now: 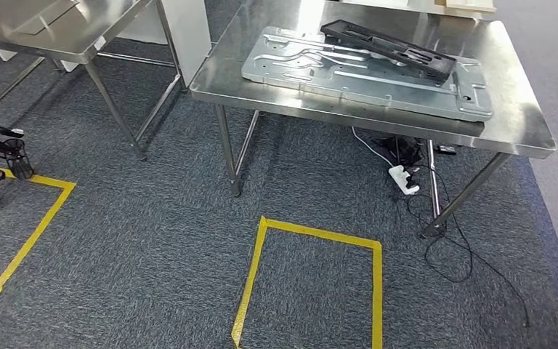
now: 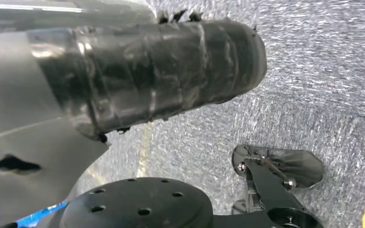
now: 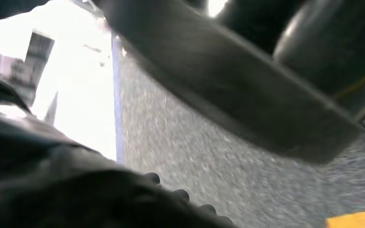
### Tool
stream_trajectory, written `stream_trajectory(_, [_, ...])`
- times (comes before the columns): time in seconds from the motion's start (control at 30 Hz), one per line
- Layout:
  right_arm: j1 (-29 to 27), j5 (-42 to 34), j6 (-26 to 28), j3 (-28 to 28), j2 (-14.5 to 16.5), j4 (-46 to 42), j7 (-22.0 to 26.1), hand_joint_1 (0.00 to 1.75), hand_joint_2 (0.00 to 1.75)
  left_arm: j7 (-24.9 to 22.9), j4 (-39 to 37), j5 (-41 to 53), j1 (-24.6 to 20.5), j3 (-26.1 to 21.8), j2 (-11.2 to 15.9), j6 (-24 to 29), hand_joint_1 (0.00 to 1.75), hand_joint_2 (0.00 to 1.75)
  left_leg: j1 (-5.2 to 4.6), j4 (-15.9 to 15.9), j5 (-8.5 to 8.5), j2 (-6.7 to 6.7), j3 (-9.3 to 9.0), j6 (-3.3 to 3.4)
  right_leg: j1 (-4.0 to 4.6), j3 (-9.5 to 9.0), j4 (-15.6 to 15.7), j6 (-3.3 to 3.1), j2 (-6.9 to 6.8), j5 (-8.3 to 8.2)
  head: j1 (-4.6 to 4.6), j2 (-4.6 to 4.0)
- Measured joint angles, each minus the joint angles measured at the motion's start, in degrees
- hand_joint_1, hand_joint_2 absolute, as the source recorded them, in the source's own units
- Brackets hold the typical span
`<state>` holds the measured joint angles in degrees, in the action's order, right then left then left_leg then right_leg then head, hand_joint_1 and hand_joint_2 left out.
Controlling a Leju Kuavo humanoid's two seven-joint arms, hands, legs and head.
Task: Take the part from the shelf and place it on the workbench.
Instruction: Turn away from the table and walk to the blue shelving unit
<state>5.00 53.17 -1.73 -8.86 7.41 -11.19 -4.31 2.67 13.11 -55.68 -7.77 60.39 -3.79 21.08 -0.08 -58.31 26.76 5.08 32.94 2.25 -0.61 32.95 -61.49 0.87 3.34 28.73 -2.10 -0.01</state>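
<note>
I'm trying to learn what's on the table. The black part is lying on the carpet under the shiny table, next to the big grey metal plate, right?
Not quite. The black part isn't on the carpet. The head view shows it lying on top of the big grey metal plate, which rests on the shiny table. Under the table there are cables and a white power strip.

Left hand: thick thumb wrapped in glossy black tape.
</note>
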Motion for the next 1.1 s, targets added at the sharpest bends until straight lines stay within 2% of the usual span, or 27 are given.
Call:
stream_trajectory(0.03, [0.06, 0.14, -0.17, 0.36, -0.03, 0.0, -0.17, 0.0, 0.0, -0.12, 0.0, -0.11, -0.2, 0.0, -0.16, -0.04, 0.0, 0.0, 0.03, -0.16, -0.05, 0.65, 0.27, -0.25, 0.01, -0.92, 2.15, -0.18, 1.08, -0.51, 0.02, 0.0])
stream_trajectory(0.07, [0.12, 0.34, -0.37, 0.74, -0.05, 0.0, -0.29, 0.0, 0.0, -0.19, 0.0, -0.31, -0.37, 0.0, -0.31, -0.18, 0.0, 0.0, 0.12, -0.2, -0.14, 1.28, 0.55, -0.58, 0.06, -1.27, 3.05, -0.32, 1.62, -0.41, 0.08, 0.0])
stream_trajectory(0.13, [0.31, 0.97, -0.89, 1.56, -0.02, 0.0, -0.46, 0.0, 0.0, -0.22, 0.0, -0.91, -0.55, -0.02, -0.51, -0.45, 0.0, 0.0, 0.26, -0.1, -0.43, 2.42, 0.94, -1.31, 0.01, -1.47, 3.5, -0.66, 0.35, -0.66, 0.04, -0.01])
stream_trajectory(0.17, [0.35, 1.38, -1.24, 2.03, -0.03, 0.0, -0.52, 0.0, 0.0, -0.21, 0.0, -1.38, -0.57, -0.04, -0.61, -0.51, 0.0, 0.0, 0.18, -0.43, -0.2, 1.81, 1.18, -1.64, -0.15, -1.76, 3.83, -0.93, -0.4, -0.84, 0.11, -0.01])
stream_trajectory(0.2, [0.34, 1.81, -1.62, 2.51, -0.03, 0.0, -0.59, 0.0, 0.0, -0.21, 0.0, -1.9, -0.62, -0.08, -0.73, -0.4, 0.0, 0.0, 0.11, -1.6, 0.57, 0.54, 1.78, -1.96, -0.35, -2.02, 4.18, -1.27, -1.22, -1.03, 0.3, -0.02])
stream_trajectory(0.27, [0.18, 2.59, -2.32, 3.39, -0.07, 0.0, -0.76, 0.0, 0.0, -0.25, 0.0, -3.1, -0.86, -0.27, -0.96, -0.09, 0.0, 0.0, 0.12, -5.95, 3.23, -2.78, 3.86, -2.53, -0.45, -2.31, 4.54, -1.7, -2.69, -1.21, 0.78, -0.02])
stream_trajectory(0.3, [0.12, 2.81, -2.54, 3.65, -0.07, 0.0, -0.81, 0.0, 0.0, -0.28, 0.0, -3.48, -0.95, -0.36, -1.02, 0.03, 0.0, 0.0, 0.23, -7.73, 4.25, -3.51, 4.73, -2.7, -0.4, -2.31, 4.54, -1.82, -3.14, -1.21, 0.96, -0.02])
stream_trajectory(0.4, [0.04, 3.0, -2.75, 3.9, -0.07, 0.0, -0.88, 0.0, 0.0, -0.34, 0.0, -3.87, -1.06, -0.48, -1.08, 0.17, 0.0, 0.0, 0.33, -9.68, 5.18, -3.88, 5.66, -2.83, -0.35, -2.3, 4.52, -1.84, -3.55, -1.19, 0.97, -0.02])
stream_trajectory(0.43, [-0.03, 3.18, -2.91, 4.14, -0.07, 0.0, -0.94, 0.0, 0.0, -0.41, 0.0, -4.14, -1.12, -0.58, -1.16, 0.31, 0.0, 0.0, 0.41, -11.3, 5.8, -4.04, 6.45, -2.93, -0.33, -2.29, 4.51, -1.84, -3.94, -1.15, 0.96, -0.02])
stream_trajectory(0.47, [-0.08, 3.55, -3.29, 4.78, -0.08, 0.0, -1.17, 0.0, 0.0, -0.6, 0.0, -4.64, -1.16, -0.89, -1.33, 0.7, 0.0, 0.0, 0.58, -11.68, 5.3, -4.38, 6.55, -3.13, -0.35, -2.33, 4.45, -1.77, -4.95, -1.04, 0.95, -0.02])
stream_trajectory(0.53, [-0.14, 4.22, -4.13, 6.46, -0.1, 0.0, -1.6, 0.0, 0.0, -1.03, 0.0, -5.46, -1.34, -1.59, -1.77, 1.51, 0.0, 0.0, 0.65, -6.48, 2.46, -6.97, 3.54, -3.15, -0.24, -2.61, 4.23, -1.24, -7.46, -0.55, 0.97, -0.02])
stream_trajectory(0.57, [-0.12, 4.43, -4.45, 7.23, -0.1, -0.01, -1.76, 0.0, 0.0, -1.27, 0.0, -5.72, -1.42, -1.89, -1.95, 1.83, 0.0, 0.0, 0.56, -2.64, 0.65, -8.06, 1.48, -2.91, -0.13, -2.79, 4.11, -0.86, -8.63, -0.31, 0.88, -0.02])
stream_trajectory(0.6, [-0.11, 4.45, -4.57, 7.66, -0.1, -0.01, -1.76, 0.0, 0.0, -1.4, 0.0, -5.8, -1.52, -2.01, -2.03, 1.89, 0.0, 0.0, 0.34, -0.05, -0.02, -8.86, 0.15, -2.54, 0.01, -2.96, 4.08, -0.48, -9.26, -0.14, 0.81, -0.02])
stream_trajectory(0.67, [-0.01, 4.45, -4.66, 8.25, -0.11, -0.08, -1.7, 0.0, 0.0, -1.56, 0.0, -6.05, -1.44, -2.28, -2.07, 1.81, 0.0, 0.0, 0.15, 0.25, -0.01, -7.89, 0.21, -1.84, 0.11, -3.31, 4.27, 0.19, -10.23, 0.0, 0.65, -0.01])
stream_trajectory(0.7, [0.05, 4.39, -4.67, 8.54, -0.12, -0.13, -1.61, 0.0, 0.0, -1.5, 0.0, -6.27, -1.29, -2.49, -2.11, 1.68, 0.0, 0.0, 0.25, 0.45, -0.15, -7.3, 0.13, -1.49, -0.02, -3.41, 4.12, 0.6, -9.93, 0.31, 0.63, -0.01])
stream_trajectory(0.73, [0.1, 4.21, -4.63, 8.79, -0.13, -0.17, -1.44, 0.0, 0.0, -1.36, 0.0, -6.49, -1.13, -2.7, -2.16, 1.52, 0.0, 0.0, 0.37, 0.66, -0.33, -6.7, 0.02, -1.14, -0.13, -3.22, 3.42, 0.95, -8.99, 1.01, 0.56, -0.01])
stream_trajectory(0.77, [0.12, 3.89, -4.55, 9.0, -0.14, -0.2, -1.21, 0.0, 0.0, -1.12, 0.0, -6.7, -1.04, -2.89, -2.23, 1.3, 0.0, 0.0, 0.49, 0.86, -0.53, -6.12, -0.07, -0.78, -0.26, -2.34, 1.4, 1.21, -7.48, 2.42, 0.41, -0.02])
stream_trajectory(0.8, [0.1, 3.4, -4.42, 9.16, -0.18, -0.2, -0.96, 0.0, 0.0, -0.82, 0.0, -6.93, -0.98, -3.06, -2.3, 1.01, 0.0, 0.0, 0.55, 0.93, -0.68, -5.55, 0.03, -0.51, -0.34, -0.77, -1.86, 1.34, -5.74, 4.27, 0.24, -0.01])
stream_trajectory(0.83, [0.09, 2.8, -4.27, 9.26, -0.25, -0.2, -0.74, 0.0, 0.0, -0.54, 0.0, -7.03, -0.98, -3.19, -2.31, 0.71, 0.0, 0.0, 0.51, 0.91, -0.75, -4.89, 0.19, -0.34, -0.31, 1.18, -5.8, 1.33, -4.56, 6.15, 0.11, -0.01])
stream_trajectory(0.87, [0.11, 2.12, -4.12, 9.33, -0.34, -0.2, -0.59, 0.0, 0.0, -0.32, 0.0, -6.98, -0.98, -3.28, -2.33, 0.37, 0.0, 0.0, 0.46, 0.85, -0.81, -4.14, 0.34, -0.22, -0.3, 3.09, -9.56, 1.28, -3.91, 7.54, 0.01, -0.01])
stream_trajectory(0.9, [0.17, 1.35, -3.98, 9.36, -0.49, -0.2, -0.5, 0.0, 0.0, -0.19, 0.0, -6.81, -0.92, -3.35, -2.33, 0.01, 0.0, 0.0, 0.41, 0.79, -0.83, -3.33, 0.41, -0.2, -0.28, 4.26, -11.73, 1.22, -3.65, 7.8, 0.0, -0.01])
stream_trajectory(0.93, [0.24, 0.56, -3.87, 9.36, -0.7, -0.2, -0.41, 0.0, 0.0, -0.14, 0.0, -6.48, -0.85, -3.37, -2.32, -0.29, 0.0, 0.0, 0.4, 0.69, -0.83, -2.49, 0.44, -0.19, -0.28, 4.46, -11.77, 1.12, -3.5, 6.9, -0.02, -0.01])
stream_trajectory(0.97, [0.33, -0.29, -3.79, 9.36, -0.98, -0.2, -0.2, 0.0, 0.0, -0.13, 0.0, -6.03, -0.79, -3.37, -2.32, -0.54, 0.0, 0.0, 0.4, 0.54, -0.82, -1.6, 0.43, -0.21, -0.31, 3.59, -9.5, 0.98, -3.22, 4.96, -0.02, -0.01])
stream_trajectory(1.0, [0.42, -1.11, -3.74, 9.36, -1.34, -0.2, 0.09, 0.0, 0.0, -0.12, 0.0, -5.54, -0.76, -3.37, -2.32, -0.79, 0.0, 0.0, 0.41, 0.36, -0.78, -0.76, 0.44, -0.27, -0.38, 2.0, -5.72, 0.81, -2.49, 2.65, -0.03, -0.01])
stream_trajectory(1.03, [0.51, -1.93, -3.74, 9.35, -1.77, -0.2, 0.38, 0.0, 0.0, -0.02, 0.0, -4.94, -0.77, -3.37, -2.31, -1.08, 0.0, 0.0, 0.34, 0.12, -0.72, -0.02, 0.57, -0.42, -0.46, 0.43, -1.96, 0.62, -1.11, 1.07, -0.03, -0.01])
stream_trajectory(1.07, [0.62, -2.81, -3.74, 9.34, -2.15, -0.2, 0.69, 0.0, 0.0, 0.21, 0.0, -4.26, -0.79, -3.37, -2.29, -1.46, 0.0, 0.0, 0.32, -0.13, -0.67, 0.69, 0.8, -0.64, -0.53, -0.75, 0.96, 0.47, 0.09, 0.08, 0.02, 0.0])
stream_trajectory(1.1, [0.74, -3.67, -3.7, 9.29, -2.53, -0.2, 0.97, 0.0, 0.0, 0.58, 0.0, -3.54, -0.77, -3.36, -2.26, -1.97, 0.0, 0.0, 0.32, -0.29, -0.67, 1.24, 1.05, -0.95, -0.5, -1.32, 2.5, 0.33, 0.99, -0.14, 0.04, 0.0])
